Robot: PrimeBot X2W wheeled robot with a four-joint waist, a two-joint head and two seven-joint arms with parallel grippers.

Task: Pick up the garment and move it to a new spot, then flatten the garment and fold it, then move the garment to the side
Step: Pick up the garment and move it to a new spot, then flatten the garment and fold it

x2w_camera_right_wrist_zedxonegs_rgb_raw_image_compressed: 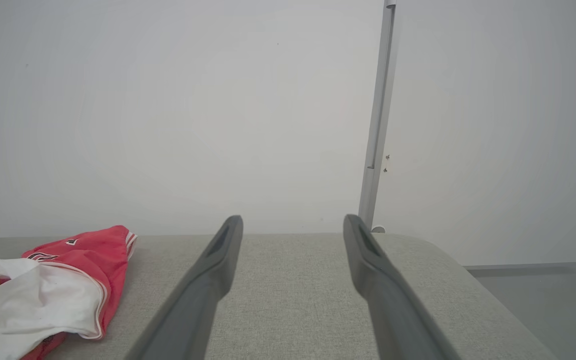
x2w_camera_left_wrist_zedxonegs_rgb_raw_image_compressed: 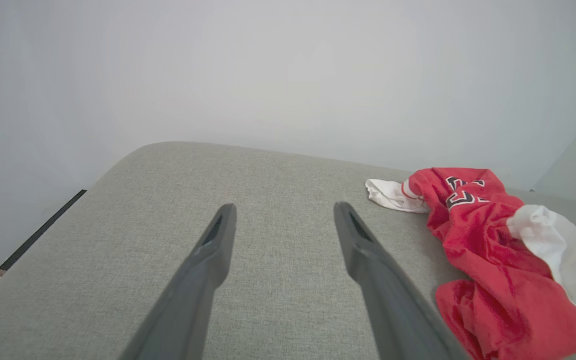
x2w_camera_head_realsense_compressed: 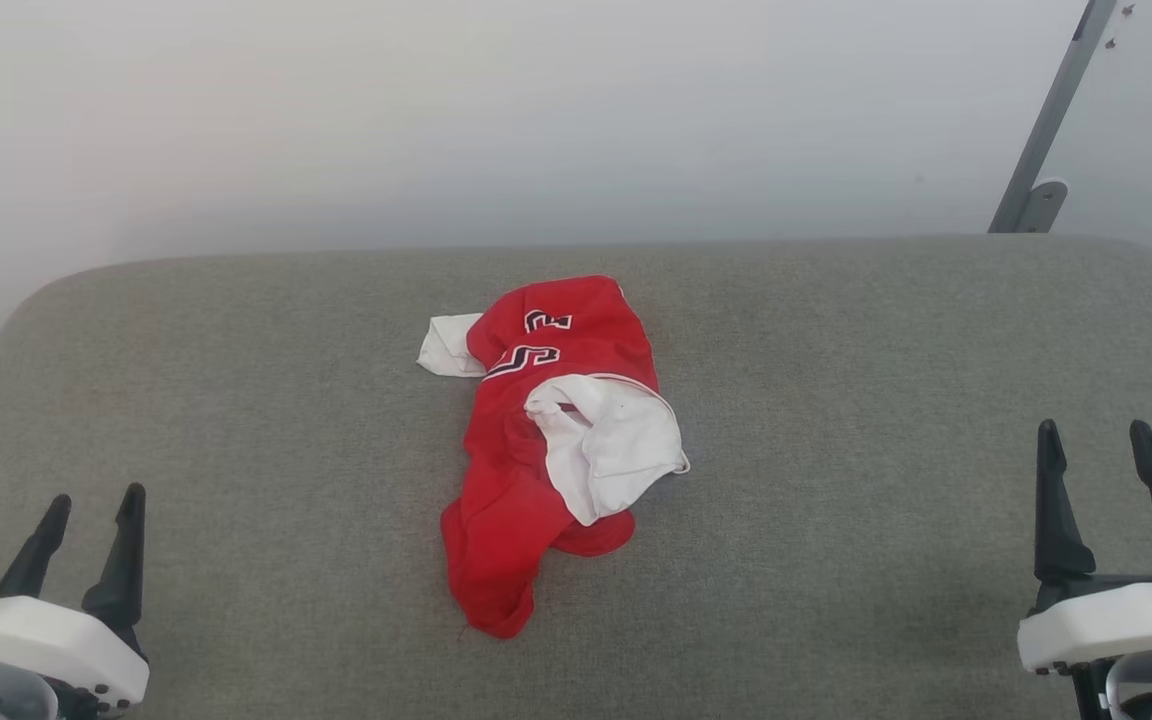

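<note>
Upholstery of coarse grey weave covers the broad, round-cornered pad (x2w_camera_head_realsense_compressed: pixel 236 400). At centre frame in the head view the garment (x2w_camera_head_realsense_compressed: pixel 516 500) lies crumpled: soft red jersey, a white sleeve flopped over it, dark lettering near its top. Open pad surrounds it on every side. At lower left the left gripper (x2w_camera_head_realsense_compressed: pixel 96 493) and at lower right the right gripper (x2w_camera_head_realsense_compressed: pixel 1091 427) hold tapered dark fingers spread, grasping nothing.

Grey woven-fabric table (x2w_camera_head_realsense_compressed: pixel 836 330), flat, rounded far corners. Lying directly on it, near centre: garment (x2w_camera_head_realsense_compressed: pixel 511 470), crumpled, bunched in long heap running near to far. Red body; white sleeve (x2w_camera_head_realsense_compressed: pixel 616 440) spread over right side, second white sleeve (x2w_camera_head_realsense_compressed: pixel 448 347) poking out at far left. Dark white-edged lettering (x2w_camera_head_realsense_compressed: pixel 526 360) face up on far part.
</note>
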